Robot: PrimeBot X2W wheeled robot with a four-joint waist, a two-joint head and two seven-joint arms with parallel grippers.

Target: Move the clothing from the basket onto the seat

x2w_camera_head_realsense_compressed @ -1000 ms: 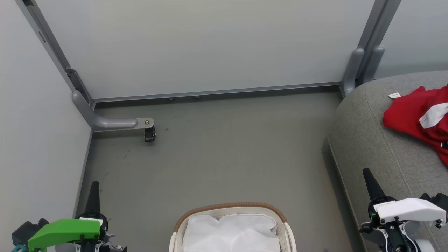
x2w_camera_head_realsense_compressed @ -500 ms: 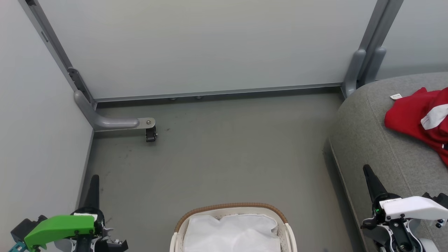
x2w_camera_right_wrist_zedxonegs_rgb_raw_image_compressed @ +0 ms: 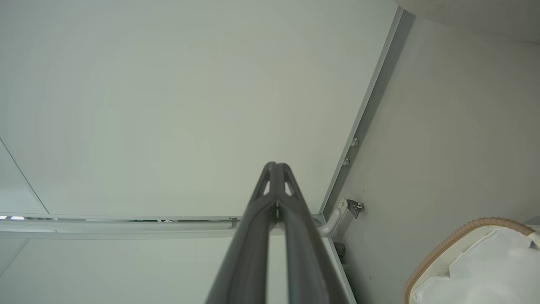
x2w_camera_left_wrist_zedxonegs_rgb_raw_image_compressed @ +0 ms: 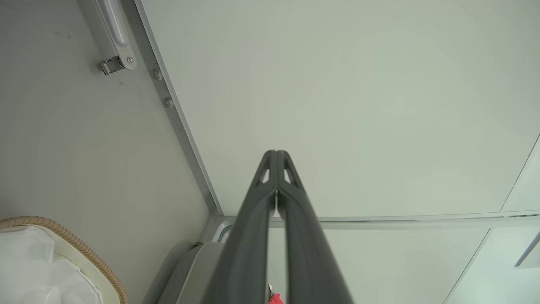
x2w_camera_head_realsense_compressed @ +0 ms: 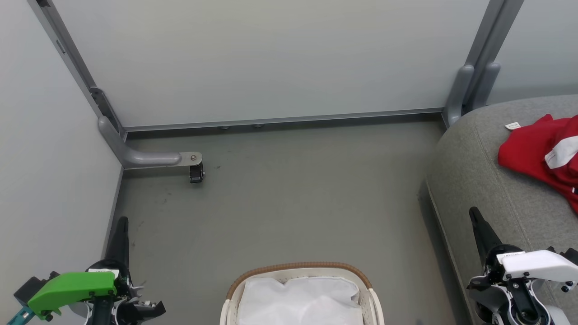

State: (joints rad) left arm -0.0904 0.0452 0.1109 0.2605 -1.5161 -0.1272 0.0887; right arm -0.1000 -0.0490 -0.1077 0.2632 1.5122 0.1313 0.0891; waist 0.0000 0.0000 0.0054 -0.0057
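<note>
The red clothing [x2w_camera_head_realsense_compressed: 544, 155] with a white stripe lies on the grey seat [x2w_camera_head_realsense_compressed: 487, 180] at the right edge of the head view. The white basket [x2w_camera_head_realsense_compressed: 300, 267] with its brown rim stands on the floor at the bottom centre, showing its white cloth liner [x2w_camera_head_realsense_compressed: 300, 300]. My left gripper [x2w_camera_head_realsense_compressed: 122, 221] is shut and empty at the lower left, well left of the basket. My right gripper [x2w_camera_head_realsense_compressed: 473, 211] is shut and empty at the lower right, beside the seat's front edge. In the wrist views the left gripper [x2w_camera_left_wrist_zedxonegs_rgb_raw_image_compressed: 276, 153] and right gripper [x2w_camera_right_wrist_zedxonegs_rgb_raw_image_compressed: 276, 164] point at pale wall panels, fingertips together.
Pale panel walls [x2w_camera_head_realsense_compressed: 271, 58] close in the back and left. A grey metal bracket with a small castor [x2w_camera_head_realsense_compressed: 195, 172] sticks out from the left corner onto the grey floor [x2w_camera_head_realsense_compressed: 280, 198]. A grey post [x2w_camera_head_realsense_compressed: 469, 85] stands at the back right by the seat.
The whole head view has shifted slightly, so the camera moved. Both grippers' fingertips now stand a little higher in the picture and stay shut.
</note>
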